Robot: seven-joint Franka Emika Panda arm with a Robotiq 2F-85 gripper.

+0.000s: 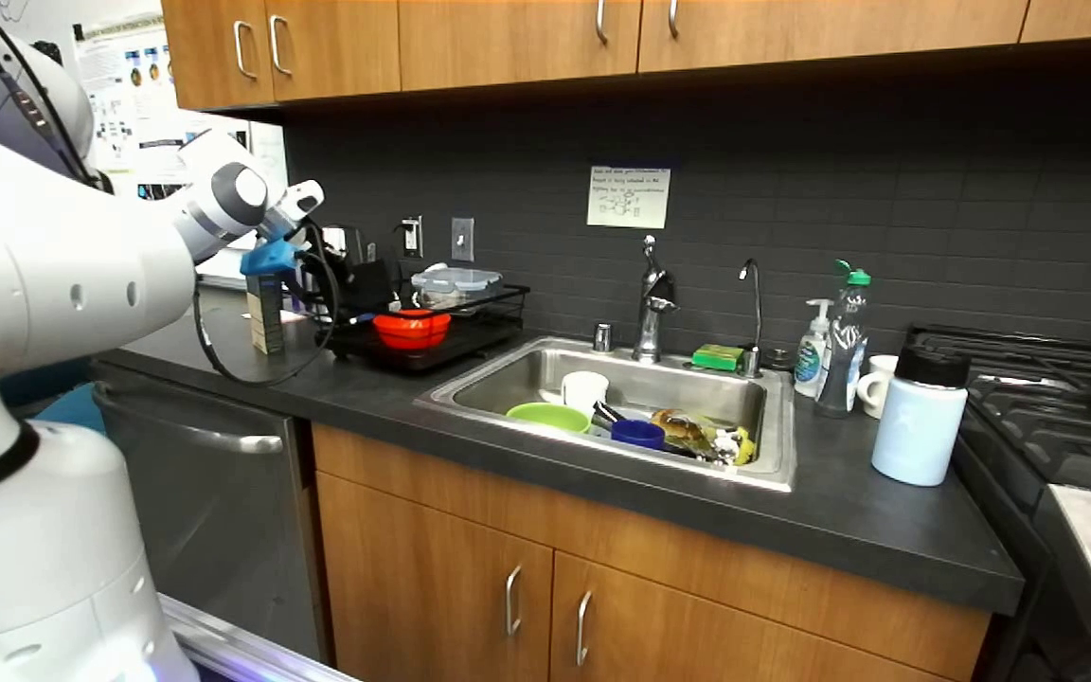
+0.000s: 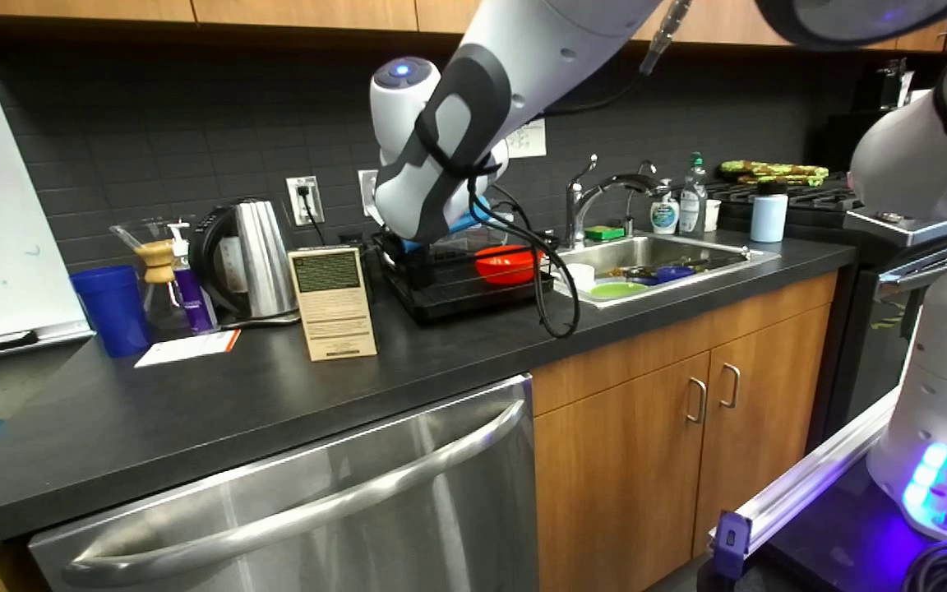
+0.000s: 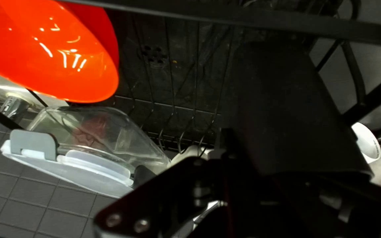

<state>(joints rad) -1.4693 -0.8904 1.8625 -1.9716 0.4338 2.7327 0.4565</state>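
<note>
Wrist view: showing the gripper low in the middle, sitting at or just beside the near end of a black box-shaped holder. Finding the holder mainly at one to two o'clock from the gripper, with long axis running almost twelve to six and leaning toward five at the near end. Losing most of the gripper in shadow against a dark backdrop, but standing almost shut, most likely pinching the holder's wall. Seeing the holder sitting at one end of the black dish rack, with the orange-red bowl tipping at ten o'clock from the gripper and the clear lidded container slanting at nine. In an exterior view, spotting the single arm extending at ten o'clock from the rack, and the sink lying at four. In an exterior view, noting the tan carton standing just short of nine o'clock from the rack, the steel kettle just past nine.
</note>
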